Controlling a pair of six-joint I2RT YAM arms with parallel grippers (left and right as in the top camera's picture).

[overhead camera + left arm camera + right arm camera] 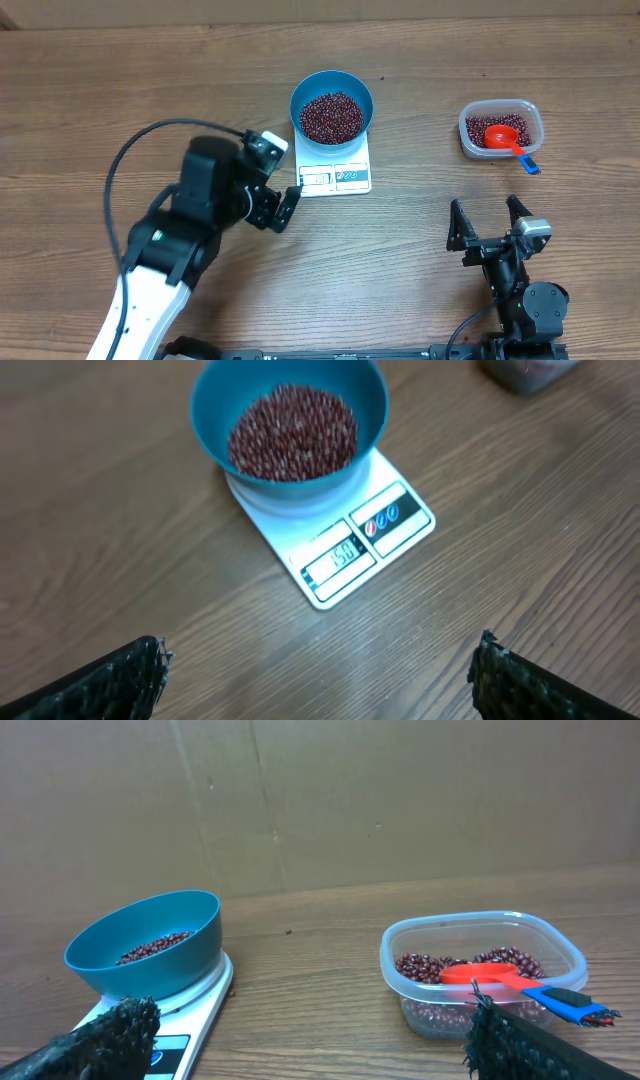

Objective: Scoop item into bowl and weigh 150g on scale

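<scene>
Beans (332, 117) heap in the blue bowl (300, 95) on the scale (335, 178), the clear tub (465, 135) at right holds more with a red scoop (500, 136), and the left gripper (318, 670) and right gripper (485, 215) gape empty.

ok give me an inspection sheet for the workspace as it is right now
surface: wood-grain table
job's things: blue bowl of beans sits on white scale; display appears to read 150; clear tub holds more beans and a red scoop with blue handle
clutter: one small dark speck near bowl, maybe a stray bean
end effectors: left end effector open, empty, near scale; right end effector open, empty, in front of tub
cables: black cable arcs over table at left
surroundings: cardboard wall behind table
</scene>
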